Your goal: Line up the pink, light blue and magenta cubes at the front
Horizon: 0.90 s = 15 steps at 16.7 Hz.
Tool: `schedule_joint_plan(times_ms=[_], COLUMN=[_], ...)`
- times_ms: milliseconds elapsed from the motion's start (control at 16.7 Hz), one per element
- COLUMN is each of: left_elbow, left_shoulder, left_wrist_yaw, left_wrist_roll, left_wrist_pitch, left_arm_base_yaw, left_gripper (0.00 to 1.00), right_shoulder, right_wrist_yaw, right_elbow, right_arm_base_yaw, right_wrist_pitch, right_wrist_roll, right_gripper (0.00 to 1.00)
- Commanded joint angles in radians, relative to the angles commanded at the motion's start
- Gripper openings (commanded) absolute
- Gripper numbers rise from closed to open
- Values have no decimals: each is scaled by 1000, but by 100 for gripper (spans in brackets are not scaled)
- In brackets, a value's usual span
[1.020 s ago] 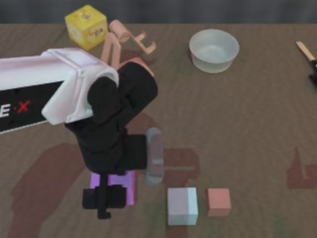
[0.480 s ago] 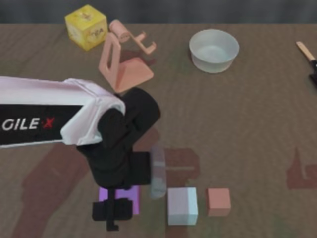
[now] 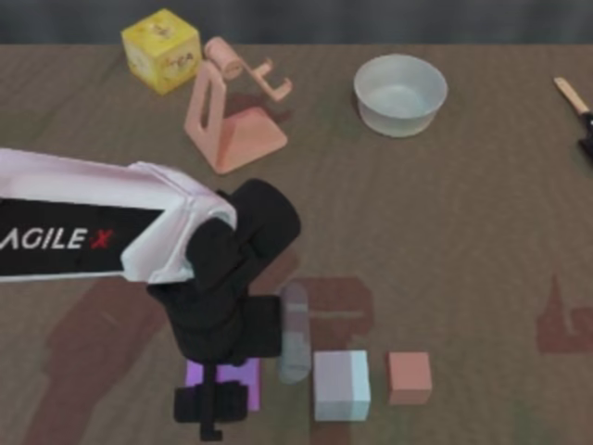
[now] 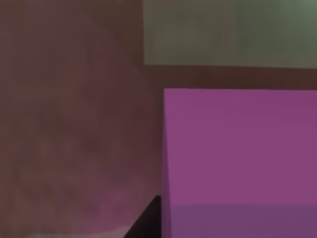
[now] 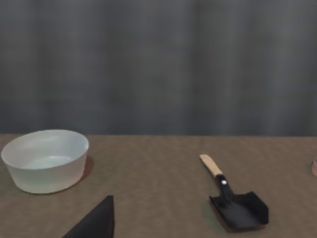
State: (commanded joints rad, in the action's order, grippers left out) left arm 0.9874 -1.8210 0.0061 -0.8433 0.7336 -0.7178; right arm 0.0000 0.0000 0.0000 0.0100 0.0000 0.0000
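A brown, mottled table [image 3: 482,232] carries a row of three matte cubes along its near edge: a bright magenta cube [image 3: 248,385] at left, a pale blue cube [image 3: 341,385] beside it, a small salmon-pink cube [image 3: 409,373] at right. At the far side stand a yellow printed cube [image 3: 161,49], a salmon-pink angular stand [image 3: 232,120], a pale translucent bowl [image 3: 400,93] and, far right, a black wooden-handled scoop [image 5: 233,201].

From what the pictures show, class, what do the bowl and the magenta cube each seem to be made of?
Bowl: looks like frosted translucent plastic or glass; its pale walls let the table tone through with a soft sheen.
Magenta cube: plain matte solid, perhaps painted wood or plastic; flat even colour, no shine or grain. Neither look settles the material.
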Motion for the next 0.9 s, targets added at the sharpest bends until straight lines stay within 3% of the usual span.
schedule_joint_plan(times_ms=[660, 900], left_elbow=[0, 0], left_shoulder=[0, 0], left_wrist_yaw=[0, 0], left_wrist_roll=[0, 0], left_wrist_pitch=[0, 0], left_arm_base_yaw=[0, 0], left_gripper=[98, 100], right_shoulder=[0, 0], right_wrist_yaw=[0, 0], right_elbow=[0, 0], right_arm_base_yaw=[0, 0], right_wrist_pitch=[0, 0], right_wrist_roll=[0, 0], right_gripper=[100, 100])
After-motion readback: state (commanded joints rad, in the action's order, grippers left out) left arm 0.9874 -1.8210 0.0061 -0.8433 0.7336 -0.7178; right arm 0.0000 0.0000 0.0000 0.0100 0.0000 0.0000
